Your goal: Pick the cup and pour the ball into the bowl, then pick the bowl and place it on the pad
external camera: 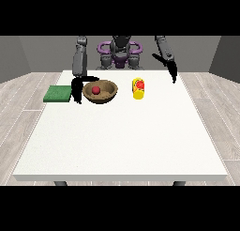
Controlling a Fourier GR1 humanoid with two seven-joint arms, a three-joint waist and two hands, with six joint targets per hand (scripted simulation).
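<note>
The white table [117, 141] fills most of the view, with the robot [120, 51] small behind its far edge. Both arms reach forward over the tabletop. The arm at the view's left hangs almost straight down from the shoulder. Its hand [76, 90] sits between the pad and the bowl, fingers pointing down at the bowl's left rim and the thumb stretched out over the rim's far side; whether it actually grips the rim cannot be told. The arm at the view's right bends at the elbow, and its hand [172, 71] hangs in the air with fingers pointing down, holding nothing, well apart from the cup.

The green pad [57, 94] lies flat near the table's left edge. The brown bowl [100, 91] stands just beside it. The yellow cup [138, 89] stands to the right of the bowl. The red ball [95, 90] rests inside the bowl.
</note>
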